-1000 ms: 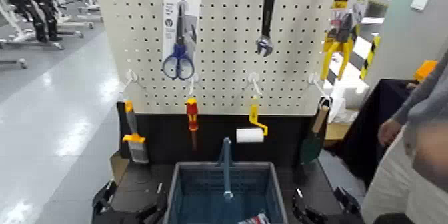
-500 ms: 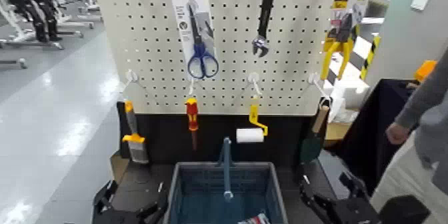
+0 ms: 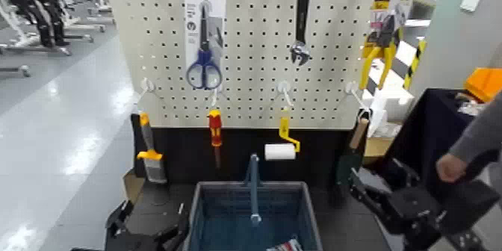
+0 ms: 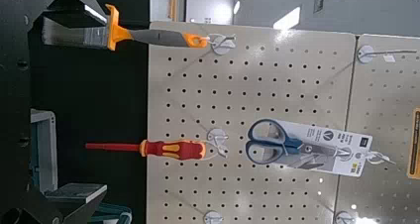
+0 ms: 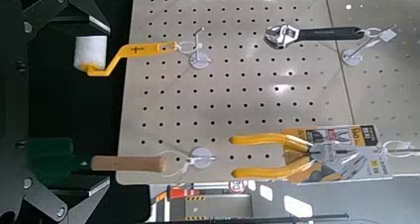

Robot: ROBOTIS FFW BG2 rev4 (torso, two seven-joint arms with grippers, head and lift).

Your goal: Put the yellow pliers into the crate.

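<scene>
The yellow pliers [image 3: 379,45] hang on their printed card at the top right of the pegboard. In the right wrist view the pliers [image 5: 282,155] show with both yellow handles on the card. The blue-grey crate [image 3: 217,220] stands below the board at the front, its blue handle bar across the middle. My right gripper [image 3: 377,179] is open and empty, raised beside the crate's right side, well below the pliers; it also shows in the right wrist view [image 5: 54,105]. My left gripper [image 3: 149,231] is open and low at the crate's left side.
On the pegboard hang blue scissors [image 3: 202,45], a black wrench [image 3: 299,22], a red screwdriver [image 3: 215,128], a yellow-handled paint roller [image 3: 282,143], a brush [image 3: 149,153] and a trowel [image 3: 352,153]. A person's hand [image 3: 452,168] is close to my right arm.
My right arm has risen from the bottom edge, up and to the right. The scissors card has swung right and back. The person has moved off to the right.
</scene>
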